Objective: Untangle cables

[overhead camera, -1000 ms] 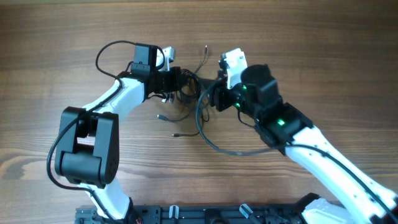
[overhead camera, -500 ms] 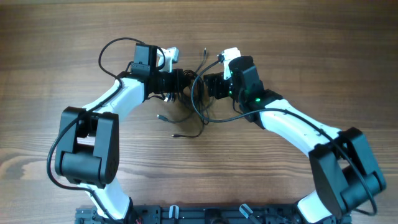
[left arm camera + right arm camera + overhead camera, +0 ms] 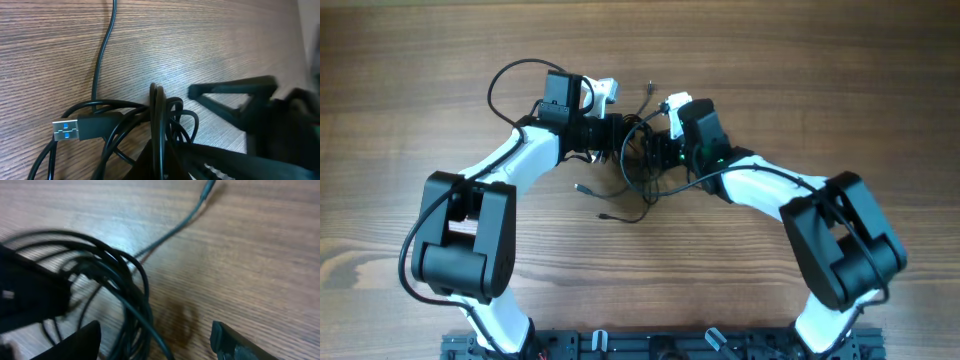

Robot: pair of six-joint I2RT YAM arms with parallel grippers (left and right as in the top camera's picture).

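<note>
The cables (image 3: pixel 638 172) are a tangle of thin black cords on the wooden table, between my two grippers. My left gripper (image 3: pixel 612 133) is shut on a bunch of the cords (image 3: pixel 159 116) at the tangle's left side. A USB plug with a blue insert (image 3: pixel 67 129) lies beside it. My right gripper (image 3: pixel 657 150) is open at the tangle's right side. In the right wrist view its fingers (image 3: pixel 155 341) straddle several loops (image 3: pixel 131 295) without closing on them. One cord end (image 3: pixel 207 189) trails away.
Loose plug ends lie at the front left of the tangle (image 3: pixel 582 186), further forward (image 3: pixel 604 215) and behind it (image 3: pixel 650 87). My right gripper's finger shows in the left wrist view (image 3: pixel 235 97). Thick arm cables loop behind the left arm (image 3: pixel 505 75).
My right arm has come down to the tangle, its open fingers now over the cords. My left gripper has shifted slightly right, still holding the cords.
</note>
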